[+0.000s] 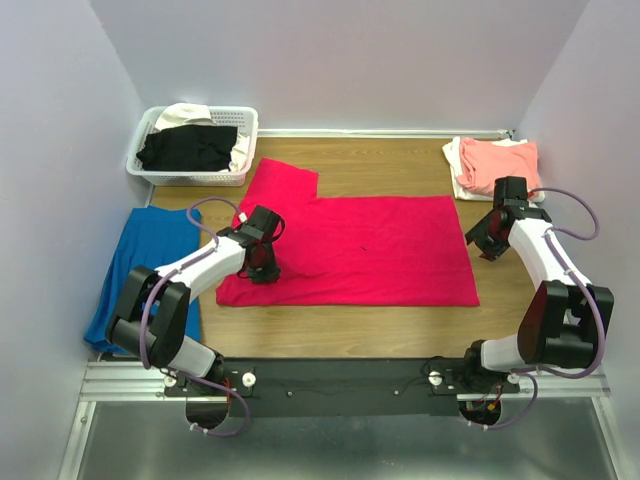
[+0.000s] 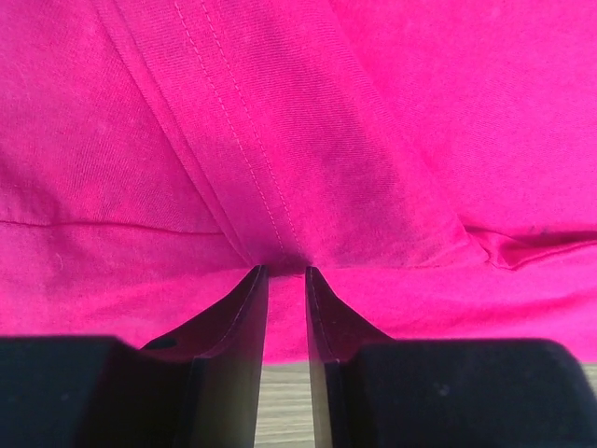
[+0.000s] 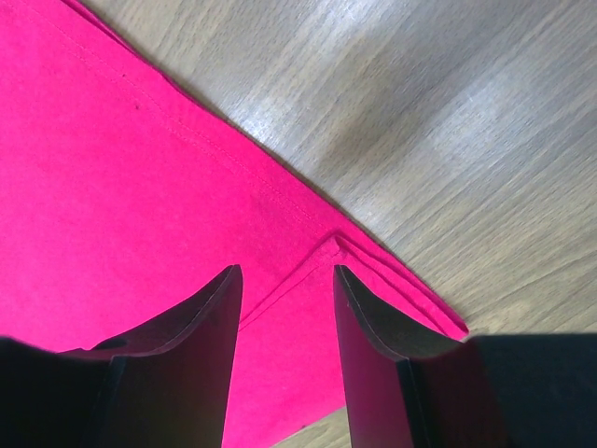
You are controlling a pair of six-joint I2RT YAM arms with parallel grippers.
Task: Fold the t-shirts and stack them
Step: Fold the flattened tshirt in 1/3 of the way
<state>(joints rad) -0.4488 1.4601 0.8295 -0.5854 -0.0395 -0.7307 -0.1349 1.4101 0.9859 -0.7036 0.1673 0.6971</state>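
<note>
Nearest the arms' bases, the left tool (image 1: 262, 270) is down on the near-left part of the crimson-red t-shirt (image 1: 380, 245). In the left wrist view its jaws stand narrowly apart and parallel. The tips (image 2: 283, 271) touch the cloth at the spot where a stitched fold of the red t-shirt (image 2: 420, 112) gathers into creases. A strip of cloth and then bare wood shows through the gap, so nothing is pinched.

The right tool (image 1: 482, 243) is at the shirt's right edge. Its jaws are about half open (image 3: 284, 271), set on either side of a small folded-over corner of the hem (image 3: 112, 205). The tips are raised clear of the cloth, and it holds nothing.

The red t-shirt lies spread flat across the middle of the desk (image 1: 380, 165), one sleeve pointing to the far left. At the desk's left edge lies a blue cloth (image 1: 145, 265), partly under the left arm.

In the far right corner, a folded salmon-pink t-shirt (image 1: 500, 160) rests on a white t-shirt (image 1: 458, 172). In the far left corner stands a white lattice basket (image 1: 245, 112). In it a black t-shirt (image 1: 190, 148) lies in front of a cream t-shirt (image 1: 185, 114).
</note>
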